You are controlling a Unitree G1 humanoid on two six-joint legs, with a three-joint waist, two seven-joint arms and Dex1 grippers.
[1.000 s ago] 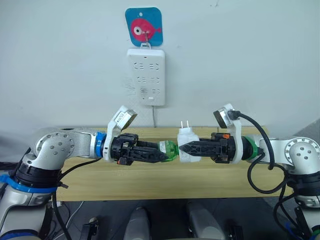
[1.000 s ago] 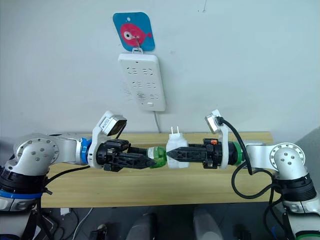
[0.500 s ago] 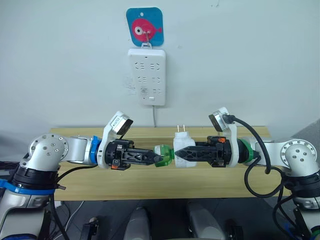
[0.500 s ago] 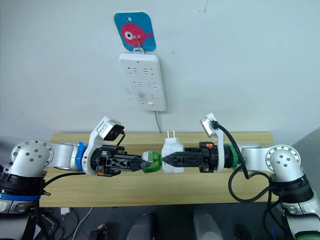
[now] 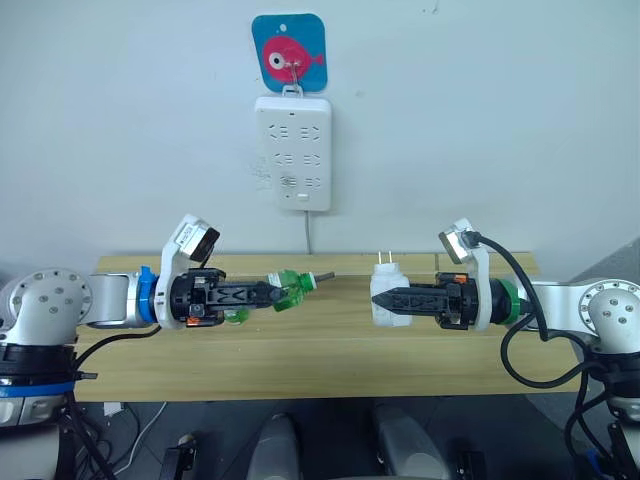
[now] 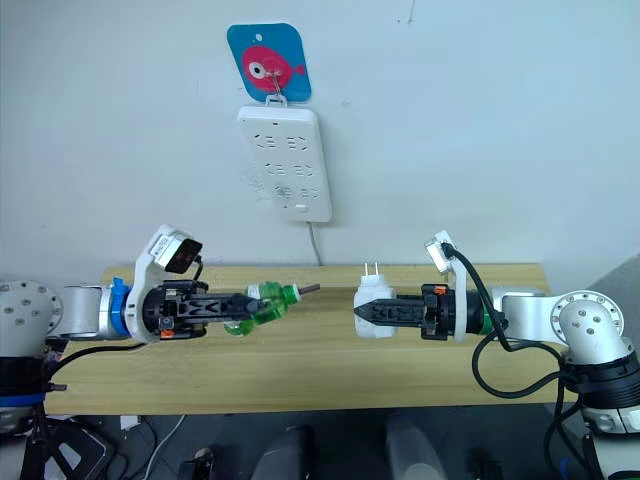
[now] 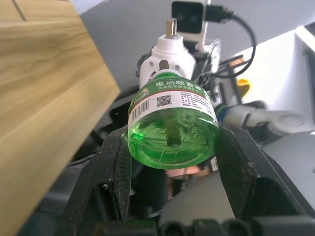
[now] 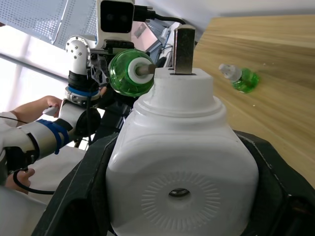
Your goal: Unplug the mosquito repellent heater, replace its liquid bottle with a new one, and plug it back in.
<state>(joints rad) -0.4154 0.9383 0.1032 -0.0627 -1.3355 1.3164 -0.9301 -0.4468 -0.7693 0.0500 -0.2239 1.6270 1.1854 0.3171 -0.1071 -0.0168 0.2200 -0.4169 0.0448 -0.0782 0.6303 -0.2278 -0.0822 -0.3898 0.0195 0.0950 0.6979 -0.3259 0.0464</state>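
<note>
Holding state: left gripper (image 5: 268, 292) clamped on the green bottle (image 5: 288, 283); right gripper (image 5: 392, 297) clamped on the heater (image 5: 385, 295).
Heater position: unplugged, above the wooden table (image 5: 330, 350), below and right of the wall power strip (image 5: 292, 152); prongs up.
Key relation: bottle lies left of heater, clearly apart; its long axis runs roughly level, wick end toward heater.
Nearer arm: left arm carries the bottle.
Spare item: second green bottle (image 8: 238, 78) lies on the table.
Room: open gap between grippers, nothing between.
</note>
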